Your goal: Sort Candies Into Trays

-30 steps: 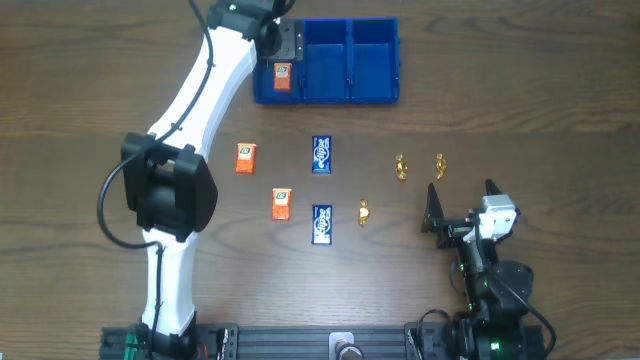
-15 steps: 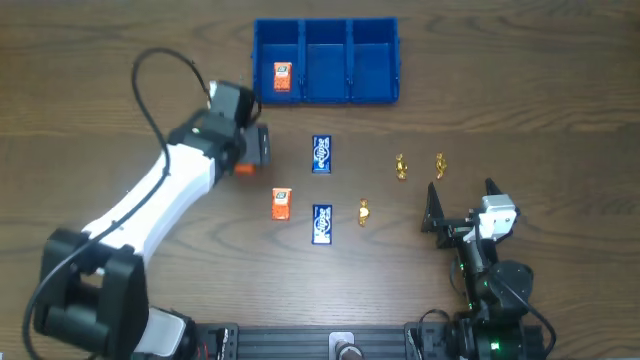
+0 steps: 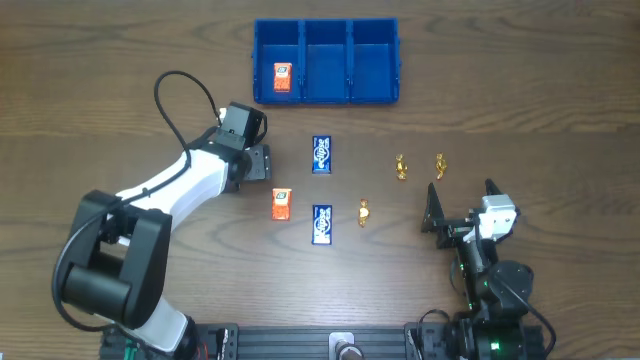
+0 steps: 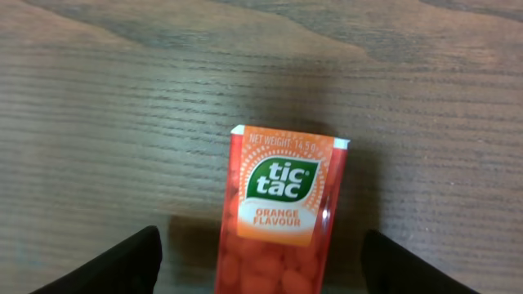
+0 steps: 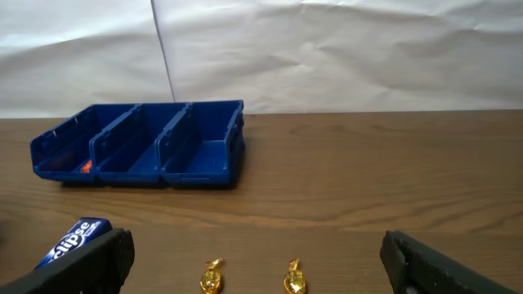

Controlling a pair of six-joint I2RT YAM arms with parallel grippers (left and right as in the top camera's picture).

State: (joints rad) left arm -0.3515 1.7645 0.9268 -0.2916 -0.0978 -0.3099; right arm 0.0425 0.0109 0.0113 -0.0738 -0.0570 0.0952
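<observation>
Both fingers of the left tool (image 4: 263,260) stand wide either side of the orange candy box (image 4: 282,204), flat on the tabletop (image 4: 98,122), apart from the blue tray (image 3: 325,98); centre, lower squarely, pinch its long sides.

So the wooden table (image 3: 520,60) is carrying a blue three-slot tray (image 3: 325,97) at its far side. Nearer in, an orange box (image 3: 282,203), a second orange box (image 4: 282,216), one blue pack (image 3: 321,154), another blue pack (image 3: 321,223) and three gold candies (image 3: 400,166) (image 3: 439,164) (image 3: 364,211) are lying loose, none touching.
</observation>
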